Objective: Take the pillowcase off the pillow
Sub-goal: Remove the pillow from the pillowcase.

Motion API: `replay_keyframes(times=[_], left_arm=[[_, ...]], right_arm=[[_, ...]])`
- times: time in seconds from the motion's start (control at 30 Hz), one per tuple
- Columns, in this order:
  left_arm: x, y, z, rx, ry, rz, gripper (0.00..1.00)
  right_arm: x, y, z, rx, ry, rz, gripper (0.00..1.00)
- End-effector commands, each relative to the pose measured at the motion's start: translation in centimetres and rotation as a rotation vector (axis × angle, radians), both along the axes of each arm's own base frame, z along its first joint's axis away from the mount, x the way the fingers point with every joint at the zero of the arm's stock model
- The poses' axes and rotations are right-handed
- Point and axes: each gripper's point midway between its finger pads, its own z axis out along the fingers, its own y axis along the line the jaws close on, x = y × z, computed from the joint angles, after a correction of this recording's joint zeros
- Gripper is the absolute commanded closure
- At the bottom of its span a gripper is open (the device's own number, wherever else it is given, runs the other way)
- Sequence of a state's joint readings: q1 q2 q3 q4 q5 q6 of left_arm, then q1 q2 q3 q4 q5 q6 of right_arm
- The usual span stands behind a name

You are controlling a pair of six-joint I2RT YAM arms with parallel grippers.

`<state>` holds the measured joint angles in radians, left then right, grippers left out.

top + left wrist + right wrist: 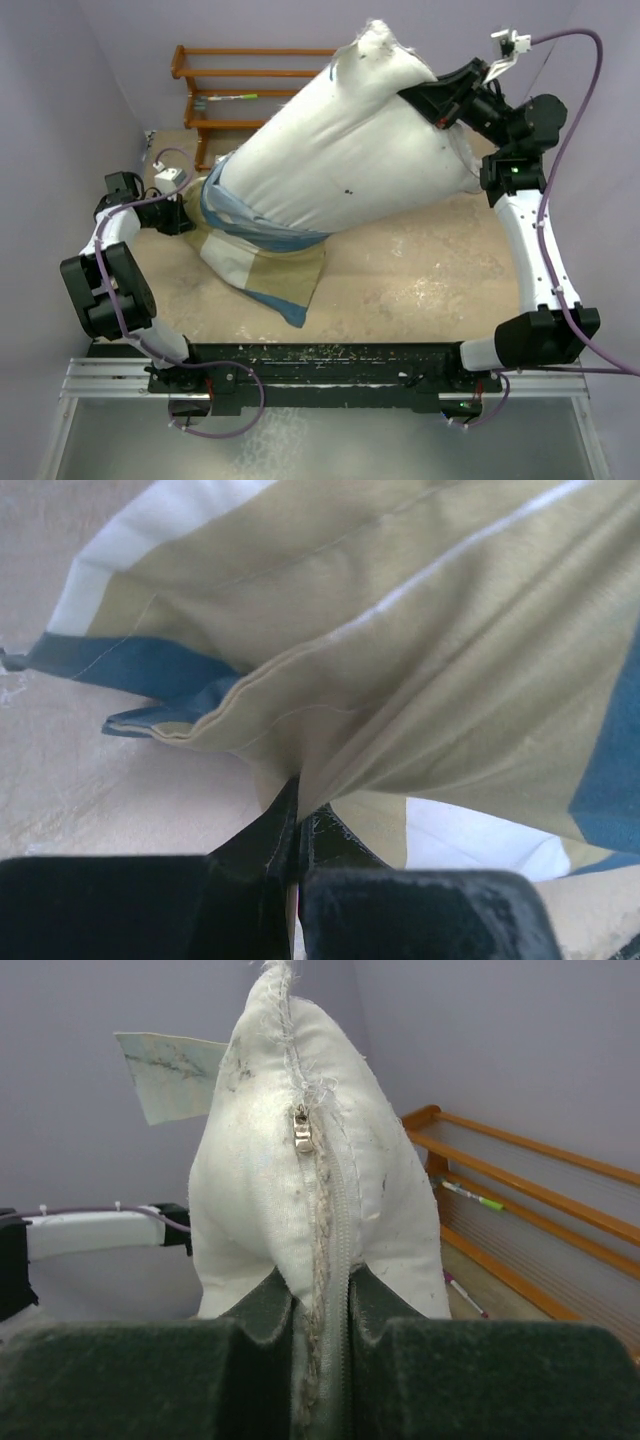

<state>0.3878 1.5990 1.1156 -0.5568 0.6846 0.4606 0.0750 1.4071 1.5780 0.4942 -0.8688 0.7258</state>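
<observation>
The pillow (350, 150), plump and plain white, is held up at a slant over the table, its zipped end high at the back right. My right gripper (428, 103) is shut on that end, and the right wrist view shows the fingers clamped on the zipper seam of the pillow (260, 1190) at my right gripper (320, 1305). The pillowcase (265, 265), tan, cream and blue, is bunched around the pillow's low end at the left and trails onto the table. My left gripper (190, 215) is shut on a tan fold of the pillowcase (400, 630), pinched at my left gripper (298, 800).
A wooden rack (250, 75) stands against the back wall with a green-capped marker (235, 98) on it; the rack (520, 1160) and marker (475, 1198) also show beside the pillow. The beige tabletop (420, 270) lies under the lifted pillow. Purple walls close in on both sides.
</observation>
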Motion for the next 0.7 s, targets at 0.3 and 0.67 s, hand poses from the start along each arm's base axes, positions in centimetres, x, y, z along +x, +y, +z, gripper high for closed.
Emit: replay_keyframes(times=[0.3, 0.67], left_arm=[[-3.4, 10.6, -6.3, 0.336, 0.119, 0.188, 1.0], [-4.2, 10.7, -4.0, 0.314, 0.037, 0.144, 1.0]], right_arm=[[-7.1, -15.4, 15.8, 0.489, -0.405, -0.308, 1.0], [-7.7, -17.5, 16.4, 0.629, -0.383, -0.315, 1.0]])
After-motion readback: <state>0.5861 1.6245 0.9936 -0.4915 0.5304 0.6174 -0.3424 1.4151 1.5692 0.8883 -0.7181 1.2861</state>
